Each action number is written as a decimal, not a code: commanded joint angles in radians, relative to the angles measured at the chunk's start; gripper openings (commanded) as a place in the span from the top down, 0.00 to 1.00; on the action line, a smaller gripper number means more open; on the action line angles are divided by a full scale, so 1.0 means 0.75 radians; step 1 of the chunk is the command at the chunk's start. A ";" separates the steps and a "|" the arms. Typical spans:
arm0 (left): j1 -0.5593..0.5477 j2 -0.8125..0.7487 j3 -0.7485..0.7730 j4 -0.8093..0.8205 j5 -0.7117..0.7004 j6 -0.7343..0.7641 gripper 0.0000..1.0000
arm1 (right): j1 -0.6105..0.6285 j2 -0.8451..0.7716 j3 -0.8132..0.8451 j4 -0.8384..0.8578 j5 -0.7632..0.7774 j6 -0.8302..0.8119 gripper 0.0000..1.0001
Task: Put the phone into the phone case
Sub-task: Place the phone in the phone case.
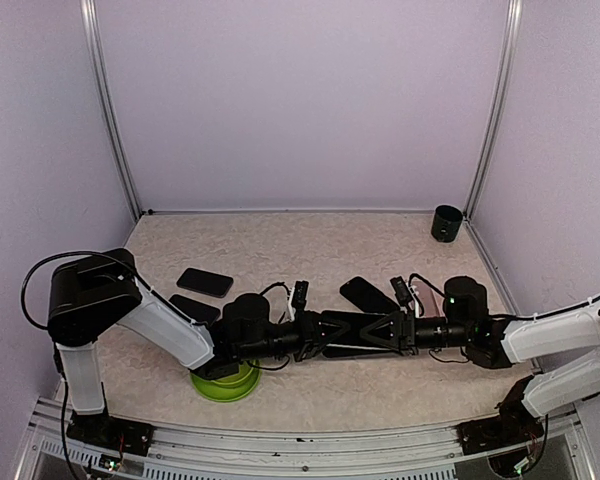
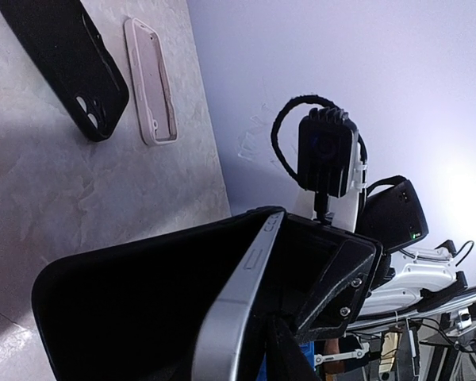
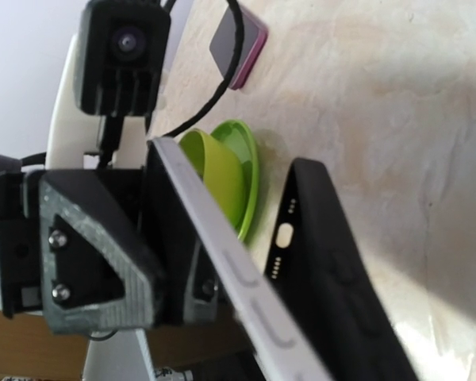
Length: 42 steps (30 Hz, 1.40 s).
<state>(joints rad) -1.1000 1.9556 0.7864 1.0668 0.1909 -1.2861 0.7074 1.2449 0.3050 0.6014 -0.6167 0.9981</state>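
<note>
A green bowl (image 1: 225, 385) sits by the near edge. Just beyond it the arms meet nose to nose: the left gripper (image 3: 155, 230) clenches one end of the phone (image 3: 230, 270), holding it edge-up off the table, apparently so the black phone case (image 3: 341, 278) can slide over its free end. The case half-wraps the phone and runs into the right gripper (image 1: 388, 330), though I cannot tell whether its jaws grip. A spare case (image 1: 204, 282) lies farther back.

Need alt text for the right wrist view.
A silver-edged phone runs edge-on between the left gripper's dark fingers, close beside a black phone case showing its port cutouts. Behind them on the beige table sit a green bowl and a pink-edged device.
</note>
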 commanded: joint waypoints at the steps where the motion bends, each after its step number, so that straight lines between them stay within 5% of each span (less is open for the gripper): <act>1: 0.004 0.019 0.034 -0.039 -0.015 0.018 0.80 | 0.016 -0.043 0.000 0.157 -0.096 -0.009 0.53; 21: 0.006 -0.003 0.046 -0.134 -0.038 0.046 0.68 | 0.010 -0.039 -0.018 0.186 -0.100 0.002 0.76; 42: 0.073 -0.165 -0.052 -0.265 -0.122 0.129 0.51 | -0.038 -0.093 -0.010 0.112 -0.123 -0.025 0.84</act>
<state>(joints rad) -1.0809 1.8759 0.7868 0.9218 0.1486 -1.2194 0.6861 1.2072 0.2886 0.6353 -0.6525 1.0122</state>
